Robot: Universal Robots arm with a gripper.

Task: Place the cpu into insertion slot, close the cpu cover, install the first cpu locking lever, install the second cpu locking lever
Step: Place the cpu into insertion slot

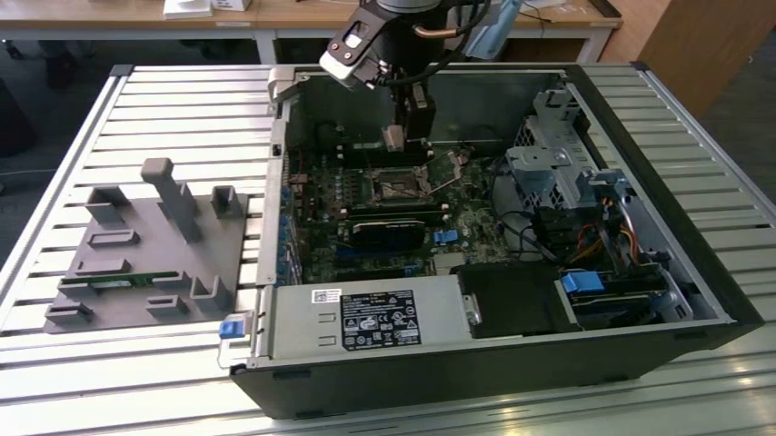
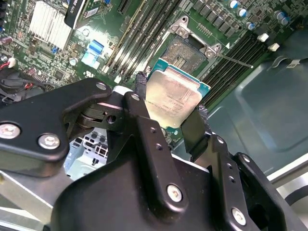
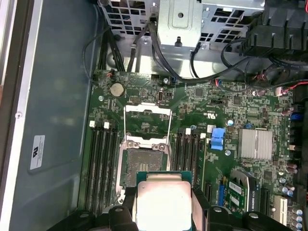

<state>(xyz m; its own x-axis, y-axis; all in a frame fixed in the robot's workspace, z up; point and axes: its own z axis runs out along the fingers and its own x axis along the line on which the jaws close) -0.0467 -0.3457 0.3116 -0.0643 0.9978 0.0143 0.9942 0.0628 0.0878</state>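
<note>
My gripper (image 1: 398, 136) hangs inside the open computer case, shut on the cpu (image 2: 173, 96), a flat square chip with a dull silvery top. Its black fingers (image 2: 139, 89) press two opposite edges of the chip. In both wrist views the cpu (image 3: 162, 202) hovers just short of the bare insertion slot (image 3: 144, 166), apart from it. The cpu cover (image 3: 147, 109), a thin silver frame with a square window, lies flipped open beyond the slot. A thin locking lever (image 2: 236, 60) sticks out beside the insertion slot (image 2: 185, 53), unlatched.
Memory slots (image 3: 103, 163) flank the socket on both sides. A drive cage (image 1: 552, 154) and cables fill the case's right in the exterior view; the power supply (image 1: 363, 318) sits at the front. A grey fixture (image 1: 145, 245) lies on the slatted table (image 1: 73, 136).
</note>
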